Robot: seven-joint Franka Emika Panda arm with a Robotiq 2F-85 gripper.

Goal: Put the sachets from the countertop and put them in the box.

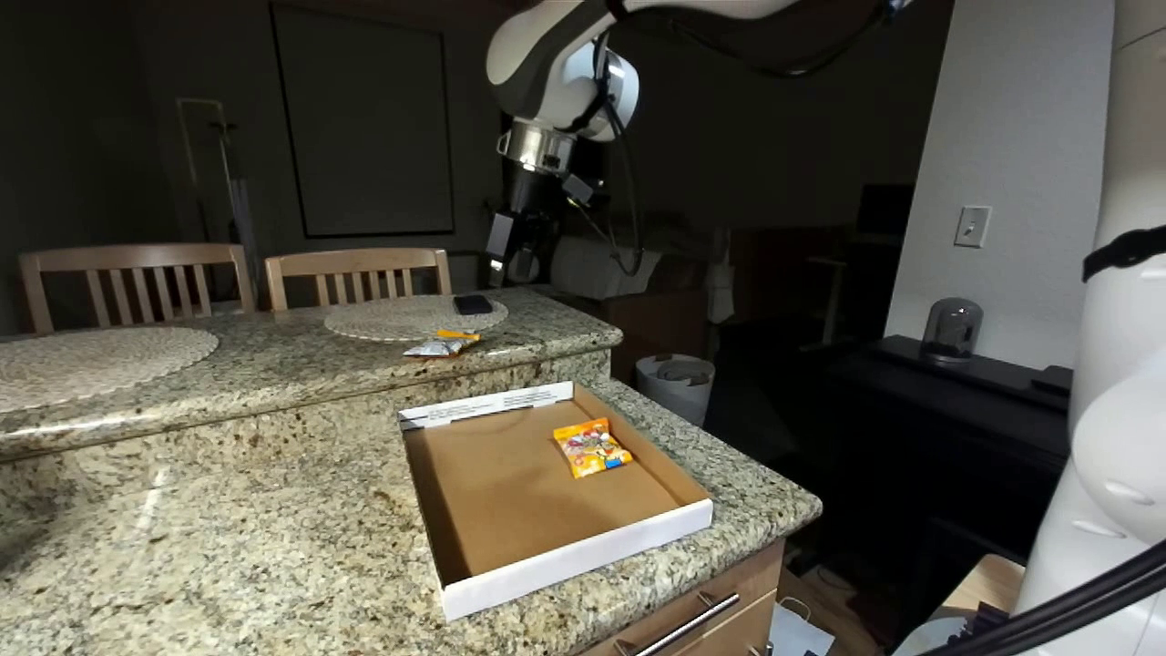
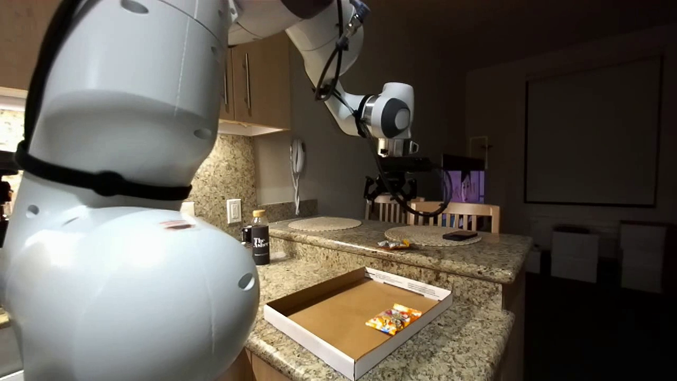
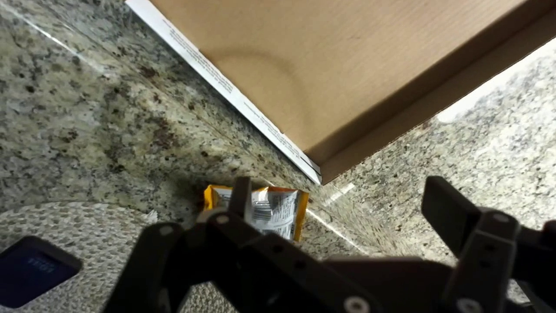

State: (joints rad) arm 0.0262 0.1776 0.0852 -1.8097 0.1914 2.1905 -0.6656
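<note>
One orange-yellow sachet (image 1: 592, 448) lies on the brown floor of the white-walled box (image 1: 492, 492); both also show in an exterior view, the sachet (image 2: 394, 319) and the box (image 2: 338, 323). Another sachet (image 1: 443, 346), silver back up with orange ends, lies on the raised granite countertop (image 1: 273, 364) near its edge; it also shows as a sachet (image 2: 394, 244) in an exterior view. My gripper (image 1: 508, 264) is above the raised countertop, open and empty, also seen as the gripper (image 2: 390, 193). In the wrist view one finger of the gripper (image 3: 339, 193) partly covers the sachet (image 3: 278, 213).
A dark phone (image 1: 473, 304) lies on a round woven mat (image 1: 392, 319) beside the sachet. Another mat (image 1: 100, 360) lies farther along. The raised ledge stands behind the box. A bottle (image 2: 260, 243) stands on the lower counter. Chairs (image 1: 360, 273) stand behind.
</note>
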